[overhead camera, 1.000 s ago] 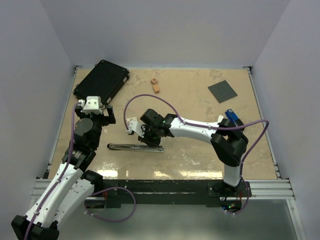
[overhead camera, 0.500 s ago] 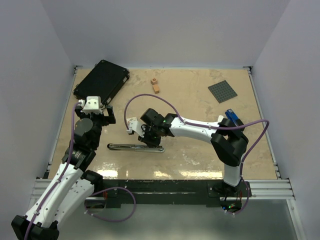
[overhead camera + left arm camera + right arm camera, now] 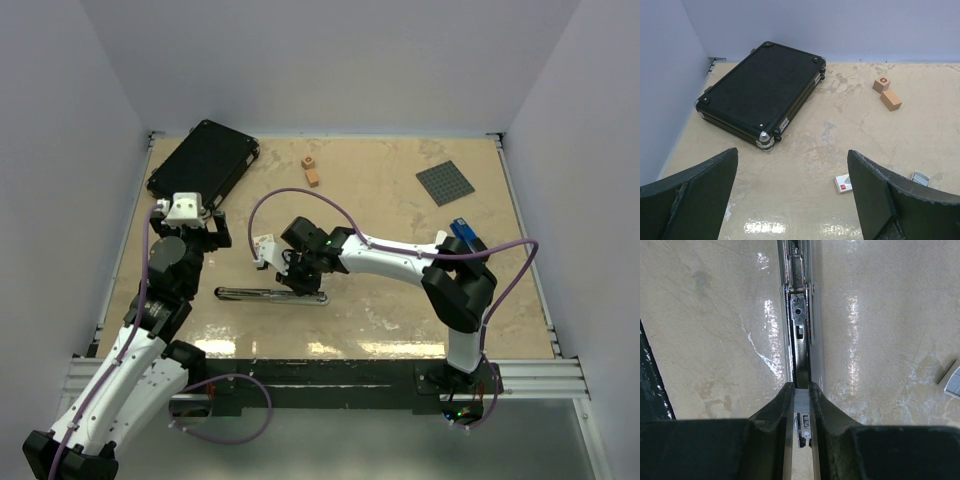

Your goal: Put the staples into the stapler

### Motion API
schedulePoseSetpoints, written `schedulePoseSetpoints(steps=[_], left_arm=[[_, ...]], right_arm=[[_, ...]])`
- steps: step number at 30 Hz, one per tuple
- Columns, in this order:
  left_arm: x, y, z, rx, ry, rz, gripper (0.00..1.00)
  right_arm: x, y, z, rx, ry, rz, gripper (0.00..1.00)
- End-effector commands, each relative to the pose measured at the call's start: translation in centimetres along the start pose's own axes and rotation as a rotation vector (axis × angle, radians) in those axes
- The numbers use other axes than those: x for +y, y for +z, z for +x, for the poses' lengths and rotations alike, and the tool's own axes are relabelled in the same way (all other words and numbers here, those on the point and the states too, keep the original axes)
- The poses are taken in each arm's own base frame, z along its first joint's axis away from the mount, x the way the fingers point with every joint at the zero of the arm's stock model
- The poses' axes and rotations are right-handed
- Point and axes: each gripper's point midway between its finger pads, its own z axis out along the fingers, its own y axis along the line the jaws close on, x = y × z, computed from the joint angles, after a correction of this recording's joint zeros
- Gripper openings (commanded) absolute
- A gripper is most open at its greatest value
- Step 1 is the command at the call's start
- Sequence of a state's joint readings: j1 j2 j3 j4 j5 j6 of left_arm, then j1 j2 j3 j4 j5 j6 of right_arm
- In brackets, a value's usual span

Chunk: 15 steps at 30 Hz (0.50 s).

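Note:
The stapler (image 3: 262,294) lies opened out flat near the table's front, a slim silver bar with its channel (image 3: 800,340) facing up. Directly over its right end my right gripper (image 3: 298,282) points down, shut on the staples (image 3: 801,396), a small grey ribbed block pinched between the fingertips (image 3: 783,402) just above the channel. The stapler's spring and pusher show farther along the channel. My left gripper (image 3: 200,226) hangs open and empty at the left, between the stapler and a black case; in the left wrist view its fingers (image 3: 705,185) frame bare table and a small white box.
A black case (image 3: 204,160) lies at the back left. Two small wooden blocks (image 3: 311,172) sit at the back middle, a grey studded plate (image 3: 446,183) at the back right, and a blue stapler (image 3: 464,234) by the right arm. A small white box (image 3: 842,183) lies beside the right gripper.

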<state>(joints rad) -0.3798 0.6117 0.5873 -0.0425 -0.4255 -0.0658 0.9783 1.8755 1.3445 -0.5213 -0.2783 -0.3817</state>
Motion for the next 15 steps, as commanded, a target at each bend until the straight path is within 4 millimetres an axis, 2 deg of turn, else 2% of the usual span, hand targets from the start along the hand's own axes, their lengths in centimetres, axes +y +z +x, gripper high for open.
schedulePoseSetpoints(steps=[1,15], left_arm=[[0.19,-0.06,-2.33,-0.053,-0.013,-0.001,0.95],[0.04,0.04,-2.21,-0.048,-0.011,0.005,0.95]], right_arm=[[-0.9,-1.59,-1.83,-0.049,-0.003,0.038,0.15],[-0.68,-1.05,-1.31,-0.034,0.0,0.014,0.14]])
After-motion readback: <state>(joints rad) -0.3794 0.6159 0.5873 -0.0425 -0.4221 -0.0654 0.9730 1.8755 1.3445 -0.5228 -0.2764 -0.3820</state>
